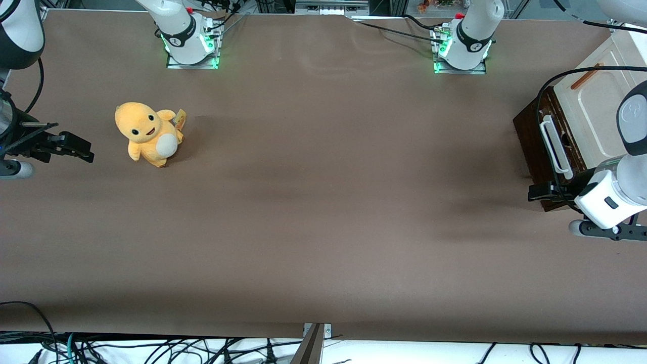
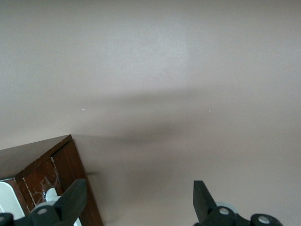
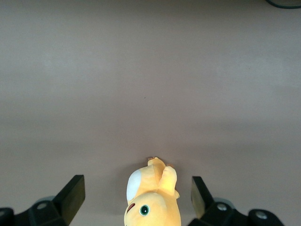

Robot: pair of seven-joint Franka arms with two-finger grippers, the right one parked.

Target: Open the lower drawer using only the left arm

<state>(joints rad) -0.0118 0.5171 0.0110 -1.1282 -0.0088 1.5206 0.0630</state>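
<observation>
The lower drawer (image 1: 536,132) has a dark brown wood front and a long white bar handle (image 1: 554,146). It sits at the working arm's end of the table, and none of its inside shows. The left arm (image 1: 614,189) reaches in low beside it. Its black gripper (image 1: 542,192) hovers at the corner of the drawer front nearest the front camera, just past the handle's end. In the left wrist view the gripper (image 2: 138,202) is open with only bare table between its fingers. One finger (image 2: 74,200) overlaps the brown drawer corner (image 2: 44,172).
A cream-white panel (image 1: 599,103) with a thin orange-brown handle (image 1: 586,77) lies above the drawer front. A black cable (image 1: 543,93) loops over the cabinet. An orange plush toy (image 1: 149,132) stands toward the parked arm's end of the table.
</observation>
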